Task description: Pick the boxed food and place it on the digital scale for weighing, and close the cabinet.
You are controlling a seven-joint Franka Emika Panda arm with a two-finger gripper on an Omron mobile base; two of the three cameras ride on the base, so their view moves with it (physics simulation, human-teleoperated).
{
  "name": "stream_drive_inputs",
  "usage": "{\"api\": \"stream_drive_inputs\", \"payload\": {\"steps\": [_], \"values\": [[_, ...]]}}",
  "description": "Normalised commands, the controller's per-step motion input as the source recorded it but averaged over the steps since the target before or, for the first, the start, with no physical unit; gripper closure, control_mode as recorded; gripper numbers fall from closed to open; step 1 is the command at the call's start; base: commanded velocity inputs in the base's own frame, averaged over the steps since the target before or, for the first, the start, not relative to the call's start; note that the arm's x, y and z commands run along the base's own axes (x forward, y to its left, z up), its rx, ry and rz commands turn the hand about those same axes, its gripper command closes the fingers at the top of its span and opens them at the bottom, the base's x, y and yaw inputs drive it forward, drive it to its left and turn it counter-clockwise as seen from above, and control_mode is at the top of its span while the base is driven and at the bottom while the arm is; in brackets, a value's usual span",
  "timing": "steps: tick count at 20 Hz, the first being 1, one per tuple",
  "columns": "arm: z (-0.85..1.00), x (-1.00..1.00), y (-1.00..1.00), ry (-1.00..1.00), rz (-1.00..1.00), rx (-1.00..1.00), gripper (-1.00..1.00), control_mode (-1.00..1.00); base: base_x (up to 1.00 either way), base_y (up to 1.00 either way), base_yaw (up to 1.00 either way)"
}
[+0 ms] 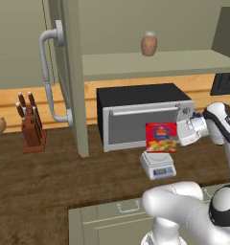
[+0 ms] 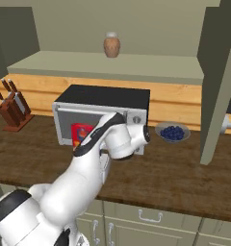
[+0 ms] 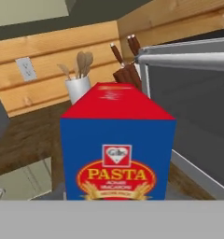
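Step in hand: I carry the boxed food (image 1: 161, 137) toward the digital scale (image 1: 157, 164); the placing is not done yet, as I judge.

My gripper (image 1: 177, 139): my fingers are pressed onto the blue side of the box, coming from the right in the left base view. The fingertips themselves are hidden behind the box, but the box hangs from my hand, so I hold it.

Where the box is: upright, in front of the oven (image 1: 142, 115), directly above the scale. In the left base view its bottom edge is just over the weighing platform; I cannot tell if it touches already or a thin gap remains.

Key relation: the scale lies straight below the box. The long axis of the box is vertical and the platform is flat, so I think the coming move is only a short descent, no turning and no sideways shift.

Hand view: the blue side of the box with the word PASTA is close before my camera, red top above it.

The cabinet (image 1: 69, 76): its door stands open, the edge toward me, with the curved grey handle (image 1: 49, 72) on it. The door is to the left of my hand, well apart.

Risk: if I release too high, the narrow box may tip on the small platform.
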Motion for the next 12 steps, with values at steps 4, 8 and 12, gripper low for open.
{"api": "stream_drive_inputs", "payload": {"steps": [4, 8, 12], "values": [[-0.32, 0.27, -0.25, -0.01, 0.12, 0.00, 1.00, -1.00, 0.00, 0.00, 0.00], [-0.28, 0.26, -0.18, -0.01, 0.09, 0.00, 1.00, -1.00, 0.00, 0.00, 0.00], [-0.34, 0.10, -0.06, 0.00, 0.07, 0.00, 1.00, -1.00, 0.00, 0.00, 0.00]]}}
